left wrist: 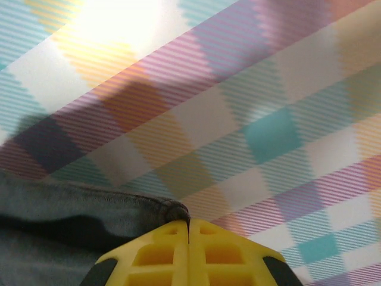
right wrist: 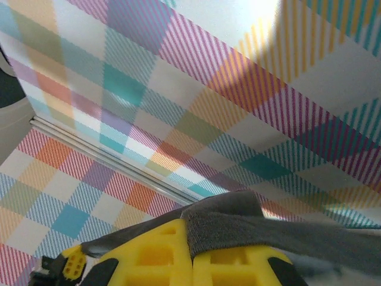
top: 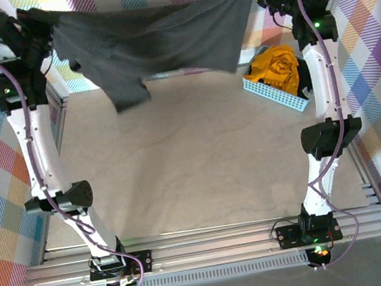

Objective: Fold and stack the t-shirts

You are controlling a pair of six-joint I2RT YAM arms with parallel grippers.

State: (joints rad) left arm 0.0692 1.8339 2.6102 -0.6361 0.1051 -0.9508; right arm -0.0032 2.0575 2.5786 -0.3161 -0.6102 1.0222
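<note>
Charcoal-black cloth t-shirt point(top: 159, 39) hung stretched between raised left gripper point(left wrist: 189, 225) and right gripper point(right wrist: 191, 229), jaws pinching its edges; the mustard-yellow crumpled t-shirt point(top: 276, 64) lay in the light blue lattice basket point(top: 269, 91).

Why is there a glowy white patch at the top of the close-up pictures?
Left wrist view: bright light washes out the plaid cloth at top left, and the shirt below is dim. Right wrist view: the same glare sits top right. Top view: the table is evenly lit and sharp.

charcoal t-shirt point(top: 160, 42): spread, hanging aloft | mustard t-shirt point(top: 276, 64): crumpled in basket point(top: 277, 97)
</note>
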